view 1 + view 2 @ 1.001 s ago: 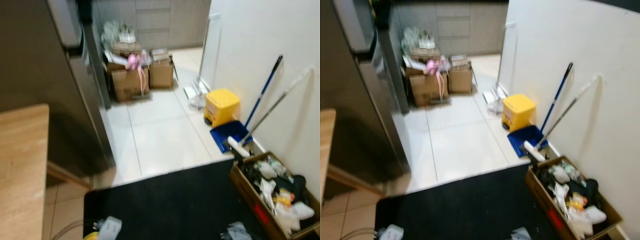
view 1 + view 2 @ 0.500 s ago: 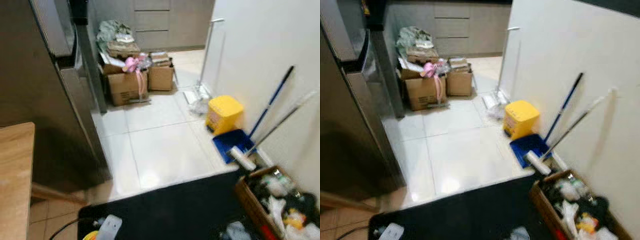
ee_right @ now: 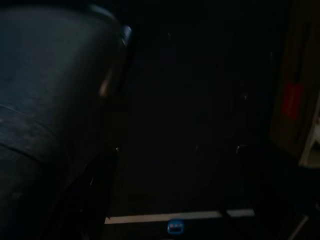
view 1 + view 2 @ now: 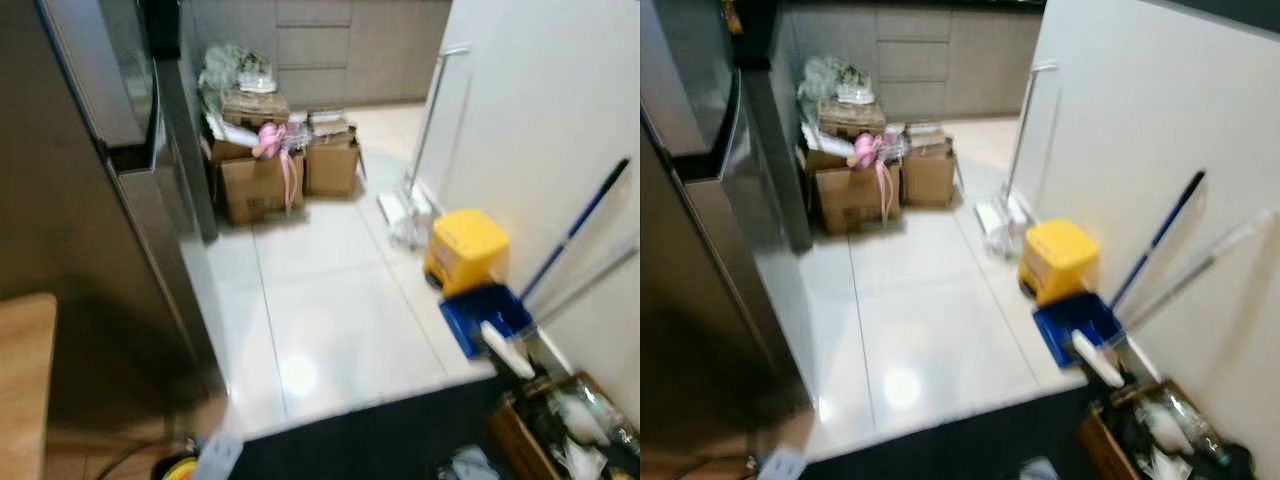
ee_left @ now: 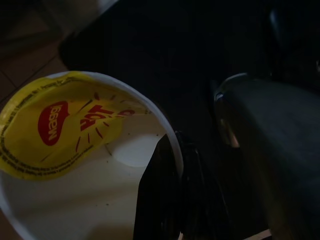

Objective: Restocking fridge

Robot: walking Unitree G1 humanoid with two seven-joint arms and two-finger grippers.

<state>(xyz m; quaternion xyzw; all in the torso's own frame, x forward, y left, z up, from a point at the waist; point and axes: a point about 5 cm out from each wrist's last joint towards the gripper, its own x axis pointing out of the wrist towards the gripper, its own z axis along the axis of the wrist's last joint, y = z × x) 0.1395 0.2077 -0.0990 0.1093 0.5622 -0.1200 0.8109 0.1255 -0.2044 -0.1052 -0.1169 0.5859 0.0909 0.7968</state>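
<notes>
Camera nearer fridge (image 4: 90, 230); left gripper (image 5: 170, 165) on seemingly empty cup (image 5: 75, 165) (yellow lid).

cardboard boxes (image 4: 265, 170), yellow bucket (image 4: 465, 250), blue dustpan (image 4: 485, 318)

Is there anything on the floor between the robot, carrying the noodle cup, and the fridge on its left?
Nothing visible blocks it. The left claw grips the cup by its rim. The white tiles beside the fridge are bare; boxes and a yellow bucket sit farther off.
</notes>
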